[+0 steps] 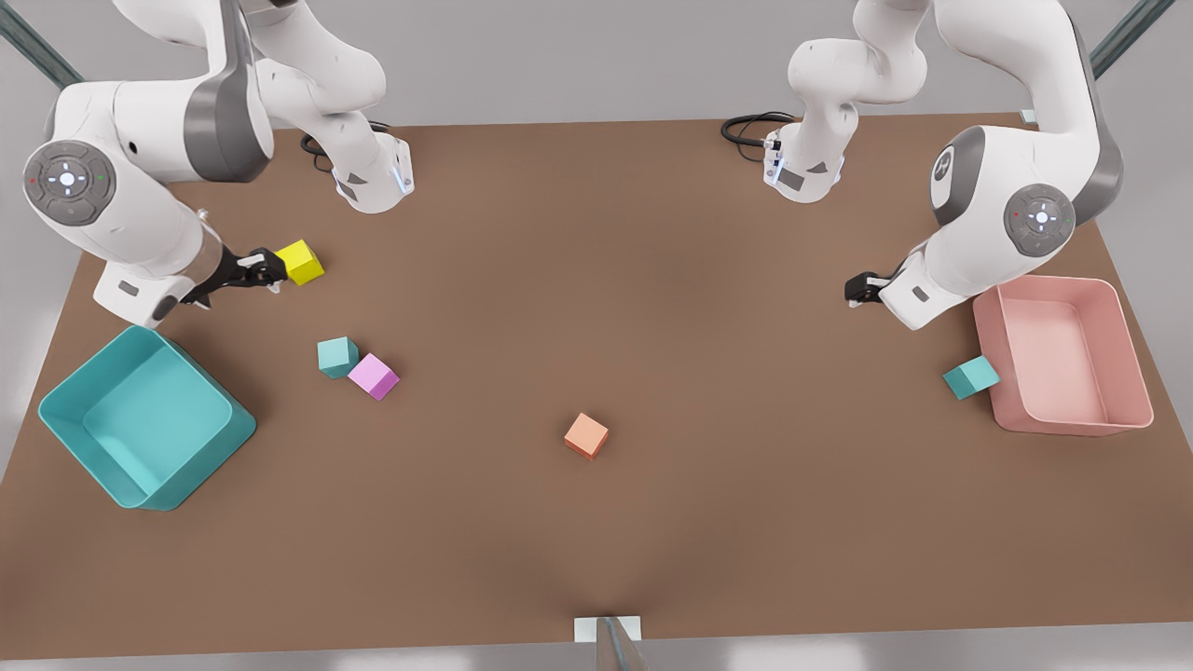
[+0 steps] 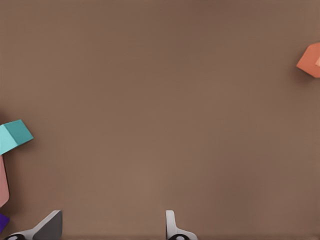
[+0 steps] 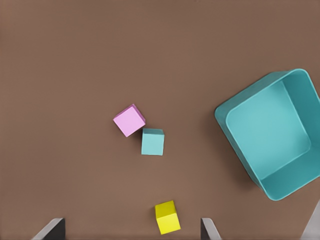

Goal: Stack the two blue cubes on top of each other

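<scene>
A: Starting at the front view's left, the teal bin [image 1: 144, 431] sits near the worktop [image 1: 652, 522] edge, empty inside as far as it shows. Above it hangs the right gripper [image 1: 268, 269], jaws spread wide with nothing between them, the yellow cube [image 1: 300, 262] just beside the tips.

B: And the first blue cube [image 1: 336, 356]?

A: It rests on the worktop a little past the bin, touching or all but touching the pink cube [image 1: 374, 376]; the right wrist view has that blue cube [image 3: 152, 142] corner to corner with the pink one [image 3: 129, 120].

B: Middle of the worktop?

A: An orange cube [image 1: 586, 435], alone, well apart from everything.

B: Over to the front view's right, then.

A: The left gripper [image 1: 859, 288] hovers above bare worktop, jaws parted and holding nothing. Below it the second blue cube [image 1: 971, 376] lies just beside the pink bin [image 1: 1123, 359], against its near wall.
</scene>
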Available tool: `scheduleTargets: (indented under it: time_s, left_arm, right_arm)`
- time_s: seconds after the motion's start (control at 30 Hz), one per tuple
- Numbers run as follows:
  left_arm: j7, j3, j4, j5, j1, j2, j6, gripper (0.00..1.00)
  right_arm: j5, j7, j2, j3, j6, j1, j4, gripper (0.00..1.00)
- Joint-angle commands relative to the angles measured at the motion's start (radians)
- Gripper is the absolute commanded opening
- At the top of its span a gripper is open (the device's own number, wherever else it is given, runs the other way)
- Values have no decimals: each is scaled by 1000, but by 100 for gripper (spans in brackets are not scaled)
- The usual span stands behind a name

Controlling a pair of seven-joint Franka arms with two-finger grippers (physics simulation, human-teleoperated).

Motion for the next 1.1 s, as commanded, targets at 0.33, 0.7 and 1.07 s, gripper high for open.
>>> scheduleTargets:
  time_s: [0.33,0.7,1.07]
  left_arm:
    - [-5,0,0,0,4,1,-13,100]
    - [-5,1,51,-1,13,48,-67,100]
    - [-7,-5,51,-1,10,67,-107,100]
  right_arm:
    - [-19,45,315,-5,437,-24,-151,100]
    - [30,90,194,-6,805,-74,-602,100]
    - [23,88,209,-14,792,-105,-708,100]
